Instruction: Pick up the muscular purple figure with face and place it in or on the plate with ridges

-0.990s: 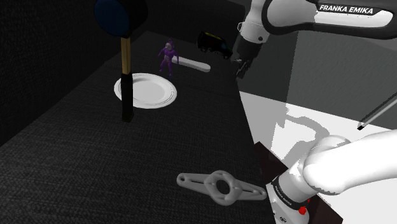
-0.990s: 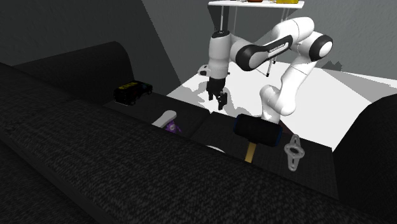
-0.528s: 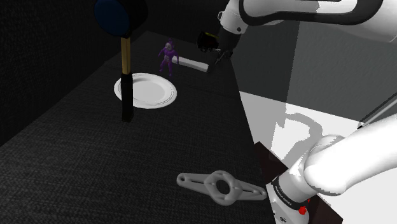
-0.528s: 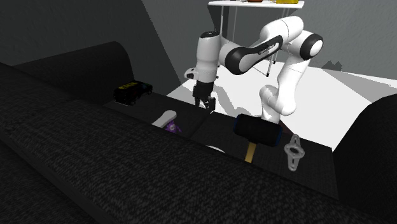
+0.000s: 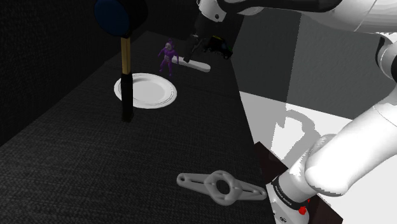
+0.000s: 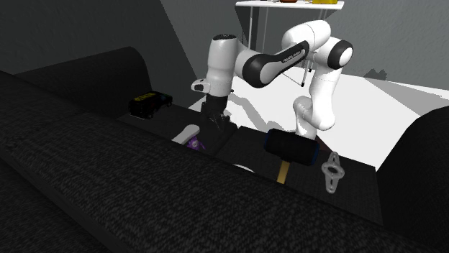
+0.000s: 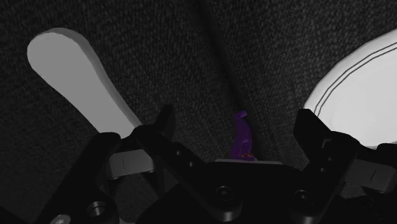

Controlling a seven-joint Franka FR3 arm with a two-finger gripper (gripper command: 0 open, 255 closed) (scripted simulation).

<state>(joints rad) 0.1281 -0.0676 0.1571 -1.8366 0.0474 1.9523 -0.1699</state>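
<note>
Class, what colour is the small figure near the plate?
Purple; the figure shows best in shoulder view.

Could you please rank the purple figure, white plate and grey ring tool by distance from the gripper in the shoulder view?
1. Purple figure, just to the view's left of the gripper.
2. White plate, in front of the figure, nearer the camera.
3. Grey ring tool, far off at the view's bottom.

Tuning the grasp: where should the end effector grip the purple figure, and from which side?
Probably the torso of the purple figure, from above: it stands upright and narrow. The open end effector hangs near it; a white paddle lies close beside, so a side approach looks cramped.
</note>
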